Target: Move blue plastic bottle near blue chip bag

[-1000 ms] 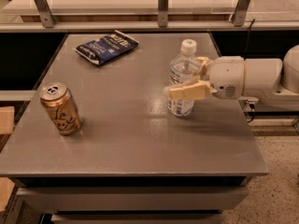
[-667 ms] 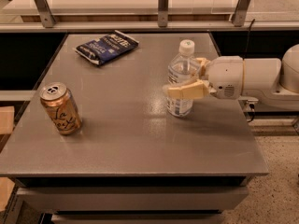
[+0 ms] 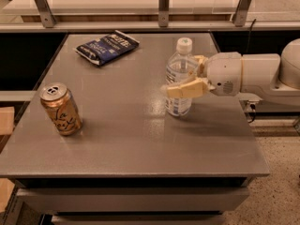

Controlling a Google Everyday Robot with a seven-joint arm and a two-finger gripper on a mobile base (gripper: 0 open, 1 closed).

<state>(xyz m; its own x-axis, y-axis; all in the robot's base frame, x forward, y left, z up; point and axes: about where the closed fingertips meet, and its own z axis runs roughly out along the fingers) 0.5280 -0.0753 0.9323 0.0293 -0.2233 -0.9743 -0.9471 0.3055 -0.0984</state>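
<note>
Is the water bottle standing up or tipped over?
Standing up: the blue plastic bottle has its cap on top, base on the table, gripper shut around its middle.

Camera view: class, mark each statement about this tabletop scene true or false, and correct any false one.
1. The blue plastic bottle stands upright on the table. True.
2. The end effector is closed around the soda can. False: the end effector grips the blue plastic bottle from the side, and the soda can stands alone, well away from it.
3. The blue chip bag lies flat near the table's far edge, apart from the bottle. True.
4. The bottle has no cap on. False: its white cap is on.
</note>
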